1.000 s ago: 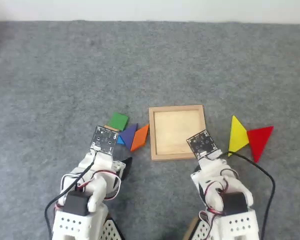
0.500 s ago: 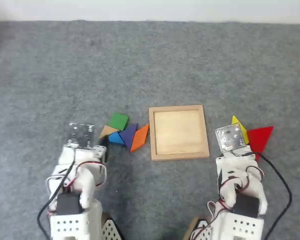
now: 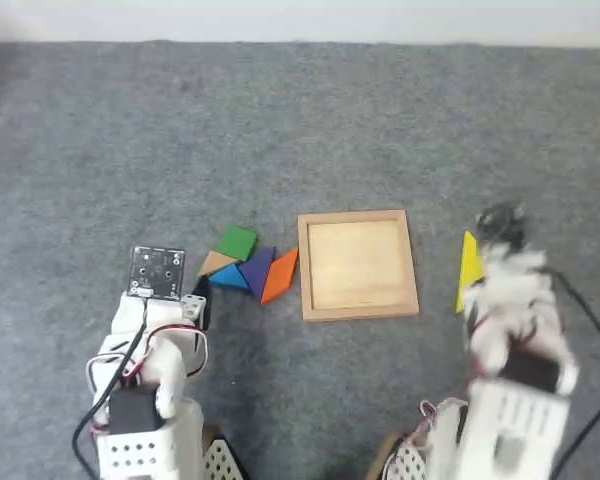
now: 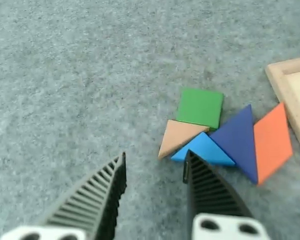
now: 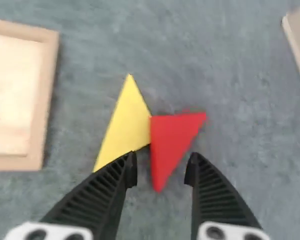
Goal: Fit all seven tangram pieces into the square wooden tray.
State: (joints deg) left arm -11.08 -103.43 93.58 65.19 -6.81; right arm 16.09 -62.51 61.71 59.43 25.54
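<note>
We see the red triangle's (image 5: pixel 172 140) tip between our right gripper's (image 5: pixel 160 167) partly open jaws, with the yellow triangle (image 5: pixel 124 125) touching it, right of the tray (image 3: pixel 357 304). Our left gripper (image 4: pixel 155 170), also open, hovers just short of the blue triangle (image 4: pixel 202 150).

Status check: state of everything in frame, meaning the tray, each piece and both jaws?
wooden tray: empty
green square: flat, outside tray
tan triangle: flat, outside tray, touching green square
light blue triangle: flat, outside tray
dark blue triangle: flat, outside tray
orange parallelogram: flat, outside tray
red triangle: tilted, resting partly on yellow triangle, outside tray
yellow triangle: flat, outside tray, touching red triangle
left jaws: open, empty
right jaws: open, empty
</note>
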